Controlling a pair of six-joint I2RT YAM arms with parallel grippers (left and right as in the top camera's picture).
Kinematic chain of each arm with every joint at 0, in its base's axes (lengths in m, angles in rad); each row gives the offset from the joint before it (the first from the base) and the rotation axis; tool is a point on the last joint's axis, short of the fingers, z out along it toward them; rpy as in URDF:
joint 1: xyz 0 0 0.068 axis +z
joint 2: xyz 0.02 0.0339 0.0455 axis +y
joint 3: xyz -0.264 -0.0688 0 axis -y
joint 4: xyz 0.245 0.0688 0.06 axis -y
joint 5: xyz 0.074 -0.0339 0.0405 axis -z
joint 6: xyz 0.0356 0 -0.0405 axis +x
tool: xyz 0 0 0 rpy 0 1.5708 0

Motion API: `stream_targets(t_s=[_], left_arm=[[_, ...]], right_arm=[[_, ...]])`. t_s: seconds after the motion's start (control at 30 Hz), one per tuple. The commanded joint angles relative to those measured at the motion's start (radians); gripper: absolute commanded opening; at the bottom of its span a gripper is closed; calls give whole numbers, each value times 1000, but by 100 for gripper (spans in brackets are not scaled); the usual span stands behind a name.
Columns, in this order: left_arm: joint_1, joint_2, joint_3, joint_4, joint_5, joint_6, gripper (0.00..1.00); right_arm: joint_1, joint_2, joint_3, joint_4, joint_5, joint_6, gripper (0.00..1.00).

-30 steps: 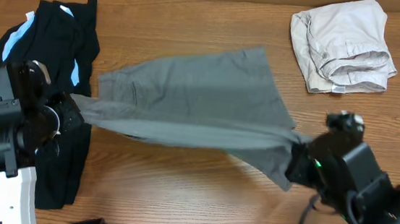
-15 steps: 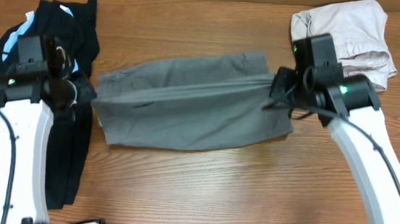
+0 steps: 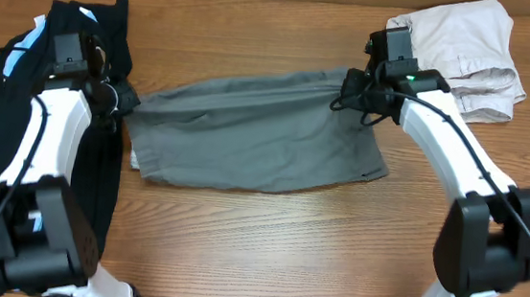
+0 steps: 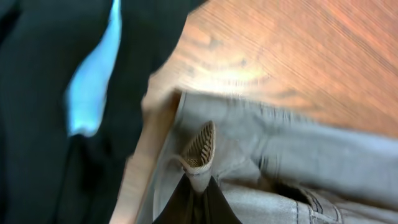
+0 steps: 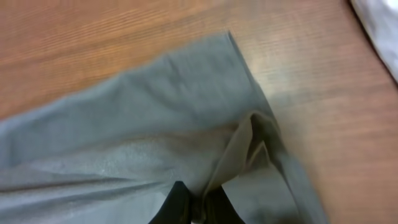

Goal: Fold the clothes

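Overhead, a large plain mid-grey pair of fabric shorts (image 3: 257,133) lies spread and creased at the centre of the brown wooden table (image 3: 265,254), stretched between the two white arms. A ridge of cloth runs across its upper part from 9 o'clock to 2 o'clock.

The left gripper (image 3: 121,103) sits at the shorts' 9 o'clock edge. The right gripper (image 3: 349,90) sits at their 2 o'clock corner. A black soft garment with light-blue stripes (image 3: 98,192) lies at the table's 9 o'clock side, partly under the left arm and just beside the shorts. A crumpled beige fabric garment (image 3: 466,51) rests at the table's 1 o'clock corner, near the right gripper but apart from the shorts.

In the left wrist view, the left gripper (image 4: 196,190) has its dark fingers pressed together on a raised fold of the grey shorts (image 4: 298,155), and a mesh-patterned lining shows at the pinched tip. The black garment (image 4: 31,124) fills the 9 o'clock side, with a blue stripe (image 4: 93,81) on it. Bare table (image 4: 298,50) shows at 1 o'clock.

In the right wrist view, the right gripper (image 5: 198,200) has its fingers clamped narrowly on a peaked pleat of the shorts (image 5: 143,124) near their hemmed corner. Wood (image 5: 93,37) shows beyond, and a pale blurred edge of the beige garment (image 5: 382,25) sits at 2 o'clock.
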Motion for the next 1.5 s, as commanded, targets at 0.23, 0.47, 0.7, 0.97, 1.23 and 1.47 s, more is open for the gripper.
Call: stream_targets(t_s=[0.23,0.47,0.7,0.97,1.23,1.47], left_arm=[[-37,77,14,164,-87,-7,100],[-47,-16,196,-66,-41,35,100],[-47,-76,275,-348,95,90,100],[-48,-122,275,-543,31,114,99],[-49,-344,273,-600,-26,109,99],[-70,-423,230,-631,-12,105,100]], right_arm=[[-64,108,21,148,79,-6,100],[-70,-63,85,-34,59,2,100],[-69,-241,86,-323,-1,81,100],[-62,-306,85,-518,-8,81,100],[27,-429,85,-589,-19,85,100],[118,-489,85,-639,14,109,100]])
